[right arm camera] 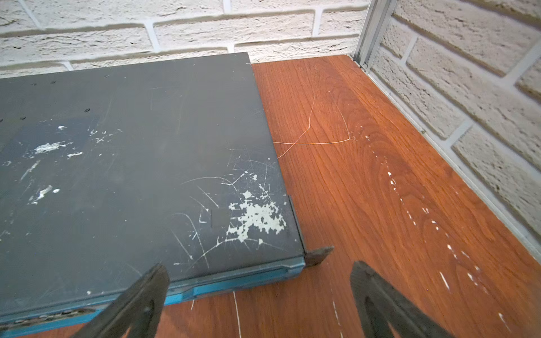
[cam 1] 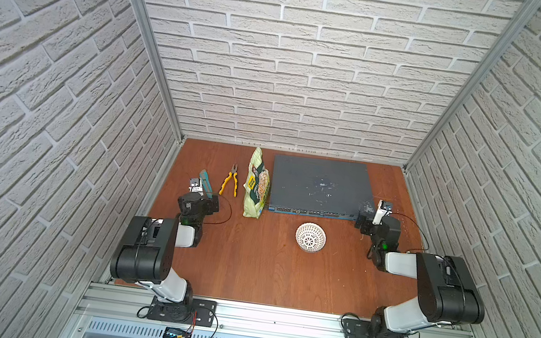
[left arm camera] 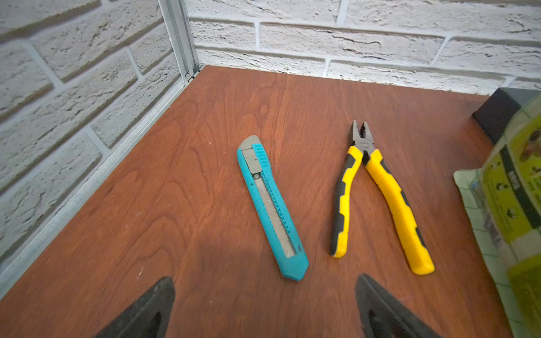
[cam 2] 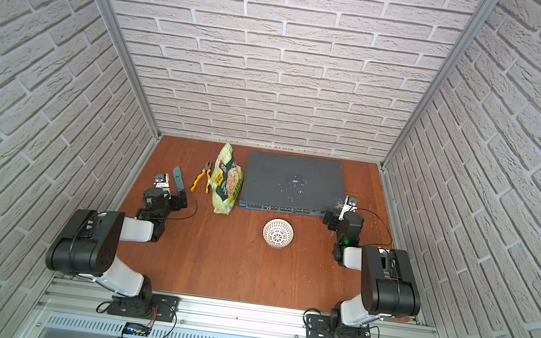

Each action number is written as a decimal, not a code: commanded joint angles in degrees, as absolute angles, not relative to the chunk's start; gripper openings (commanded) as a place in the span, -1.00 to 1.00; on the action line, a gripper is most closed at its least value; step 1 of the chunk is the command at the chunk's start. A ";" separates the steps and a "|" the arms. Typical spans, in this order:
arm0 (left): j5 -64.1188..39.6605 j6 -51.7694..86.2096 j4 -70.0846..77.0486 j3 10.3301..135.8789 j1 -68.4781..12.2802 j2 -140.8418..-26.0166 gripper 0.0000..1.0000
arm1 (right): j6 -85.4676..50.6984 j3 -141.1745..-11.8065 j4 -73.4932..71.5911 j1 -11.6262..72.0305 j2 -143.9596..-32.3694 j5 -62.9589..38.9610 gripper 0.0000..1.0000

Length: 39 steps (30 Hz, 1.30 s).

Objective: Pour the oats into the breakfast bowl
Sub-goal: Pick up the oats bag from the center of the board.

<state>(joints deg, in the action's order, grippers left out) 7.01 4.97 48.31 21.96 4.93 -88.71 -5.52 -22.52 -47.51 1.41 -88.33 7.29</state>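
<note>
The left gripper point(left arm camera: 263, 288) is hanging with its jaws spread wide, holding nothing, over the reddish-brown wooden table point(cam 1: 249, 272). Just beyond it a teal plastic utility knife point(left arm camera: 270, 204) and yellow-and-black pliers point(left arm camera: 364, 144) are lying side by side. Next, the pale green plastic oat pouch point(cam 1: 256, 185) is resting against the left edge of a scratched dark grey flat network switch point(cam 1: 321, 186). The small round white lattice bowl point(cam 1: 310, 238) is sitting in front of the switch. The right gripper point(right arm camera: 259, 267) is hovering wide open over the switch's right front corner.

Left claw point(left arm camera: 265, 281) and right claw point(right arm camera: 259, 266) gape wide, each angled downward
</note>
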 commanded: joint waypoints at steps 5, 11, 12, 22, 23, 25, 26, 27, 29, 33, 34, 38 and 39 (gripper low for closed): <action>7.03 4.82 50.57 22.15 4.69 -88.69 0.96 | -4.75 -22.90 -48.78 1.75 -87.89 7.69 0.99; 6.78 4.92 50.41 22.18 4.79 -88.69 0.96 | -4.76 -23.01 -48.78 1.75 -87.89 7.65 0.99; 6.74 4.92 50.55 22.09 4.82 -88.68 0.96 | -4.81 -22.92 -48.78 1.71 -87.89 7.69 0.99; 9.13 15.83 12.20 34.95 4.80 -64.26 0.96 | -10.65 -30.26 -21.04 1.49 -69.55 3.94 0.99; 6.32 17.49 7.55 38.01 4.63 -62.43 0.96 | -12.76 -30.64 -17.40 1.49 -66.48 2.09 0.99; 1.86 20.81 -0.25 44.33 3.85 -60.28 0.96 | -17.49 -32.91 -9.40 1.46 -61.52 -1.62 0.99; -0.34 21.97 -3.74 47.38 3.30 -59.88 0.96 | -19.35 -34.38 -6.53 1.51 -59.67 -4.03 0.99; -2.75 23.06 -7.43 50.32 2.62 -59.91 0.97 | -21.18 -35.69 -3.17 1.56 -57.98 -6.52 0.99; -7.36 24.40 -14.59 56.66 0.49 -61.44 0.96 | -24.00 -38.38 1.62 1.52 -55.80 -12.19 0.99; -11.42 21.73 -26.77 68.12 -8.35 -68.20 0.96 | -26.17 -44.05 11.79 1.65 -54.80 -20.71 0.99; -10.76 20.77 -28.86 70.61 -10.25 -69.88 0.96 | -26.06 -45.36 13.64 1.70 -54.88 -21.53 0.99; -6.72 19.12 -34.95 78.10 -13.07 -78.49 0.96 | -25.09 -48.41 17.98 1.84 -55.02 -23.51 0.99; -5.19 18.97 -36.09 79.72 -13.18 -80.62 0.95 | -24.98 -48.79 18.65 1.88 -54.95 -23.65 0.99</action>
<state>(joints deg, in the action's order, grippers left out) -7.68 20.47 -26.79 76.34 -13.26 -76.77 -24.12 -46.83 12.49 1.48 -55.05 -19.68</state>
